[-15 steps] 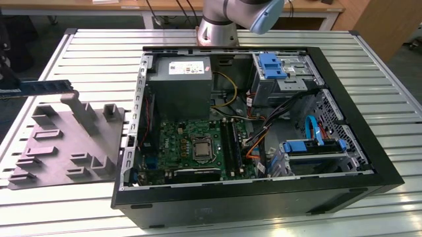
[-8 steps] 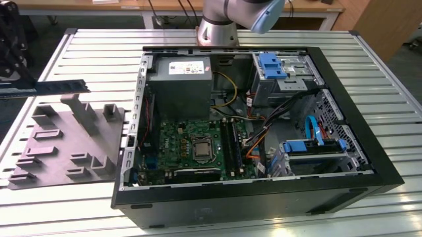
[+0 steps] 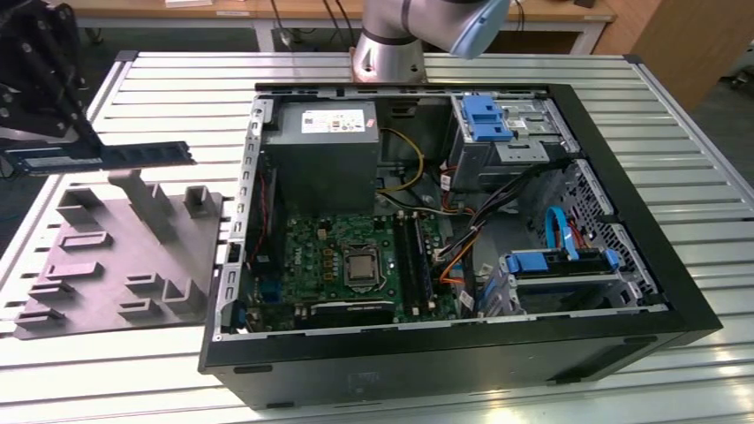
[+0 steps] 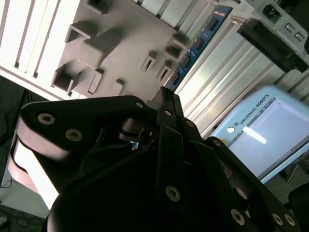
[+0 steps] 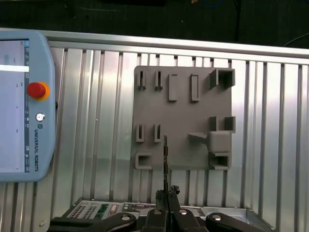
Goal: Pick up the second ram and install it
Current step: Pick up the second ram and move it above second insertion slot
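- With the tool (image 3: 35, 152) clamped shut on the middle of the second ram (image 3: 130, 155), holds the blue stick level in the air.
- Hangs above the slatted metal tabletop (image 3: 177, 88), over the far edge of the grey holder block (image 3: 118, 256), touching neither.
- Sits at the exterior view's left of the open computer case (image 3: 471, 353), with one end pointing toward the case.
- Stays well apart from the motherboard (image 3: 318, 256) and its long black slots (image 3: 412, 252) inside the case.
- In the first wrist view, appears edge-on as a thin dark line running out from the tool (image 5: 166, 205) across the near rim of the holder block (image 5: 183, 111).
- In the second wrist view, shows blue with dark chips along its face, beyond the black tool body.
- Beside the block, flat on the tabletop: a pale-blue teach pendant (image 5: 24, 106) with a red button.
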Action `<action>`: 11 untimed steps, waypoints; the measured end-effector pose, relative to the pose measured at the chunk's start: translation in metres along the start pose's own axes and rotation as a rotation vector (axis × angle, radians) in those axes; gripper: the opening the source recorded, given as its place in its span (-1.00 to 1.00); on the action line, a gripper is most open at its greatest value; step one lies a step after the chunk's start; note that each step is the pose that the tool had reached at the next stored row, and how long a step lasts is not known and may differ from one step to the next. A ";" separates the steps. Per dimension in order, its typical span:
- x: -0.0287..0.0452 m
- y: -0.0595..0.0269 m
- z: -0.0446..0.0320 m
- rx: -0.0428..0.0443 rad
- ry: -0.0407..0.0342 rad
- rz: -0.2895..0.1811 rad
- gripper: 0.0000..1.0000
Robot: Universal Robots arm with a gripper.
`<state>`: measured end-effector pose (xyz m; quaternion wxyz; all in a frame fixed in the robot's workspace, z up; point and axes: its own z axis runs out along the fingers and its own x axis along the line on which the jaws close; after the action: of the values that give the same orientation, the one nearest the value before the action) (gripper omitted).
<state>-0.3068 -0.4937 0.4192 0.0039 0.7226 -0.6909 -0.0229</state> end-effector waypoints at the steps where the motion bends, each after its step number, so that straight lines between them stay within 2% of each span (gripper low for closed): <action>1: 0.0002 -0.0039 -0.0002 0.0000 0.0000 0.000 -0.76; 11: 0.0019 -0.0433 -0.0015 0.0000 -0.0001 0.000 -0.76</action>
<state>-0.2634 -0.4937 0.4190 0.0039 0.7226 -0.6909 -0.0229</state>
